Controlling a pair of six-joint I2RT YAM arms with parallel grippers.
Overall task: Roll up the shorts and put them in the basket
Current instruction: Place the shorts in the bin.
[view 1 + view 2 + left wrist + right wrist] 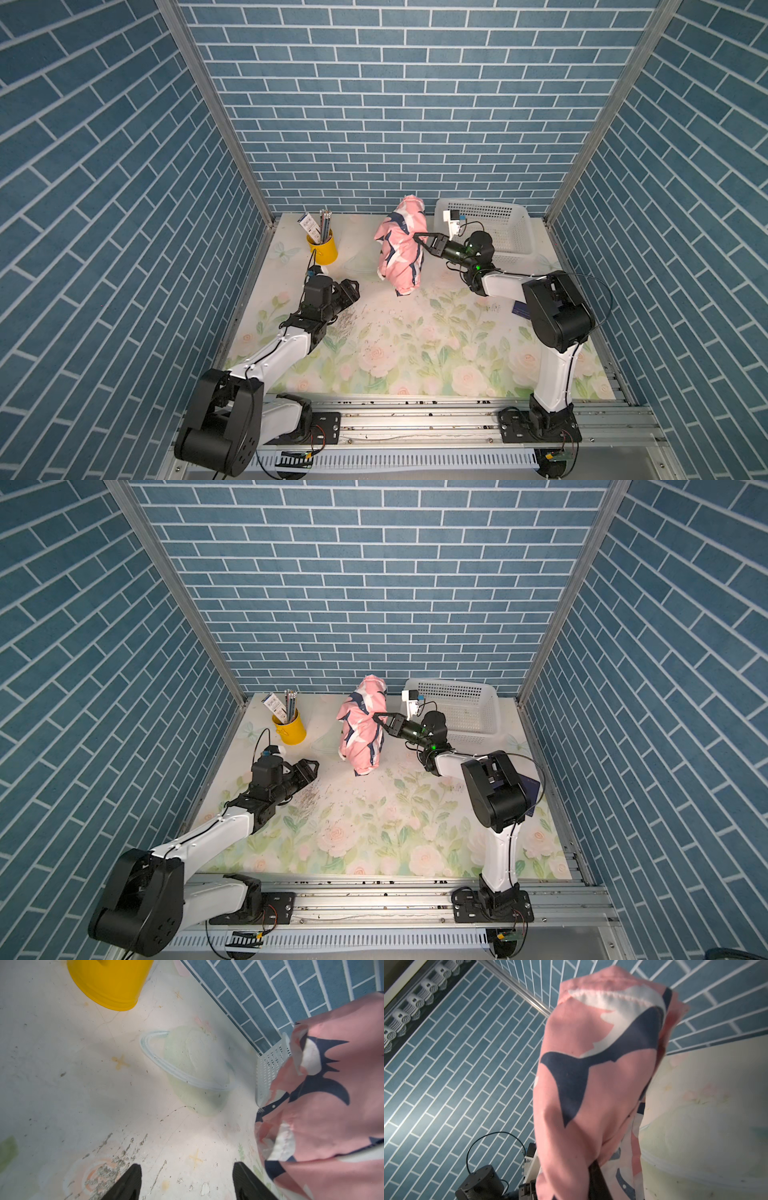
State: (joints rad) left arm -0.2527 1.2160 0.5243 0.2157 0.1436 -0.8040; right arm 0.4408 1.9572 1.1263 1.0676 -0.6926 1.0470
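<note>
The shorts (pixel 401 249) (pixel 361 729), pink with navy-and-white sharks, hang as a bunched upright bundle over the far middle of the mat. My right gripper (pixel 417 239) (pixel 376 717) is shut on the bundle's right side, about halfway up. In the right wrist view the fabric (pixel 591 1064) fills the middle, and one dark finger (pixel 596 1180) is pinched into a fold. Whether the bundle's lower end touches the mat I cannot tell. My left gripper (pixel 353 286) (pixel 313 766) (pixel 187 1167) is open and empty, low over the mat to the left of the shorts (pixel 322 1115).
A yellow cup (pixel 322 247) (pixel 110 985) with pencils stands at the far left. A white perforated basket (pixel 486 226) (pixel 461 708) sits at the far right, behind the right wrist. A dark blue card (pixel 519 309) lies by the right arm. Blue brick walls enclose three sides.
</note>
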